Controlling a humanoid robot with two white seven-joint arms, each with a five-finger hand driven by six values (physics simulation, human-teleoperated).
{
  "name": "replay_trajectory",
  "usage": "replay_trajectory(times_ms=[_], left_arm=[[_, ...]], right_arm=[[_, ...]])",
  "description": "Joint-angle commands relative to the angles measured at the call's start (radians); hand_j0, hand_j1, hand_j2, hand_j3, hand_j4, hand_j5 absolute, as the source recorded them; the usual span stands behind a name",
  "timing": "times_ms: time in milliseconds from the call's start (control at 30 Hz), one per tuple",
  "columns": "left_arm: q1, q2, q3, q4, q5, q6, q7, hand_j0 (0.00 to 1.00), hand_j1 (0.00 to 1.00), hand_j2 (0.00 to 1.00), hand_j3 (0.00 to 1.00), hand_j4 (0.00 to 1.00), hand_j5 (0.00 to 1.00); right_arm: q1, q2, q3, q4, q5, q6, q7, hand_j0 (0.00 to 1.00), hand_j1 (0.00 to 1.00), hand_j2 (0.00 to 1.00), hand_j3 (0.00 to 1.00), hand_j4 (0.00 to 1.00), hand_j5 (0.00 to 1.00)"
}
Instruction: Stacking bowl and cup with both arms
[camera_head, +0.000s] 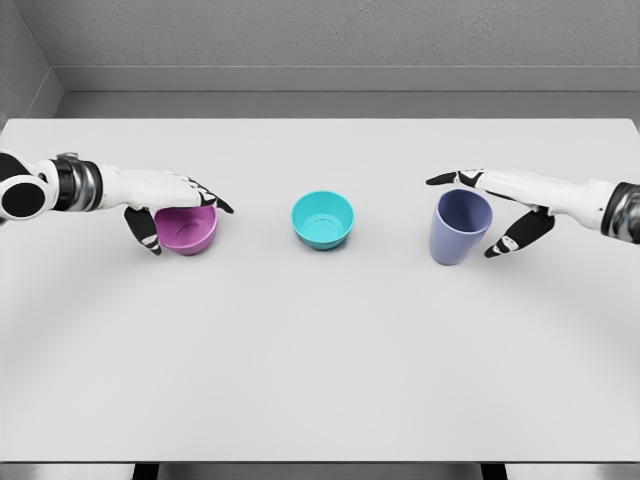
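A shallow turquoise plastic bowl (323, 219) sits upright at the middle of the table, untouched, with bare surface on both sides. To its left, well apart, stands a similar magenta plastic bowl (189, 229), also upright. To the right of the turquoise bowl, about as far away, stands a taller lavender plastic cup (460, 227), open end up.

The left hand (165, 196) reaches in from the left edge and lies over the magenta bowl: its fingers (205, 192) stretch across the far rim while the thumb hooks down the near-left wall. It looks like a loose pinch on the rim, though whether the pads actually press the wall cannot be told. The right hand (500, 205) comes in from the right edge and straddles the lavender cup, fingers spread wide past the far rim and thumb low on the near-right side; it appears open, bracketing the cup without closing on it.

All of this rests on a broad white table (320, 380) with grey walls behind.

The risks lie in the grips. A rim pinch on the magenta bowl could let it swing or slip when lifted. The cup is tall and light-looking, so an uneven closing of the right fingers could push it over or skate it leftward. Carried together toward the centre, the two hands might also crowd each other above the turquoise bowl.
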Motion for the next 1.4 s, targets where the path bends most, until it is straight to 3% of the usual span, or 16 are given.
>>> replay_trajectory(times_ms=[0, 333, 433, 733, 1067, 1367], left_arm=[[0.0, -0.004, 0.001, 0.01, 0.002, 0.001, 0.0, 1.0, 1.0, 1.0, 1.0, 1.0, 1.0], [0.009, -0.004, 0.001, 0.01, -0.021, 0.003, 0.0, 1.0, 1.0, 1.0, 1.0, 1.0, 1.0], [0.008, -0.004, 0.005, 0.01, -0.027, 0.003, 0.0, 0.88, 0.88, 0.88, 0.88, 0.88, 0.88], [0.012, -0.004, 0.015, 0.01, -0.027, 0.003, 0.0, 0.74, 0.74, 0.74, 0.74, 0.74, 0.74], [0.014, -0.003, 0.05, 0.001, -0.039, 0.001, 0.0, 0.67, 0.67, 0.67, 0.67, 0.67, 0.67], [0.0, -0.004, 0.068, -0.033, -0.057, -0.005, 0.0, 0.67, 0.67, 0.67, 0.67, 0.67, 0.67]], right_arm=[[0.0, 0.003, 0.0, 0.001, -0.005, 0.001, 0.0, 1.0, 1.0, 1.0, 1.0, 1.0, 1.0], [0.0, 0.006, 0.003, 0.001, -0.003, 0.0, 0.0, 1.0, 1.0, 1.0, 1.0, 1.0, 1.0], [-0.002, 0.006, 0.008, 0.001, -0.003, 0.0, 0.0, 1.0, 1.0, 1.0, 1.0, 1.0, 1.0], [-0.008, 0.014, 0.014, 0.013, 0.008, 0.001, 0.0, 1.0, 1.0, 1.0, 1.0, 1.0, 1.0], [-0.017, 0.015, 0.017, 0.027, 0.012, 0.001, 0.0, 1.0, 1.0, 1.0, 1.0, 1.0, 1.0], [-0.025, 0.037, 0.025, 0.042, 0.028, 0.0, 0.0, 1.0, 1.0, 1.0, 1.0, 1.0, 1.0]])
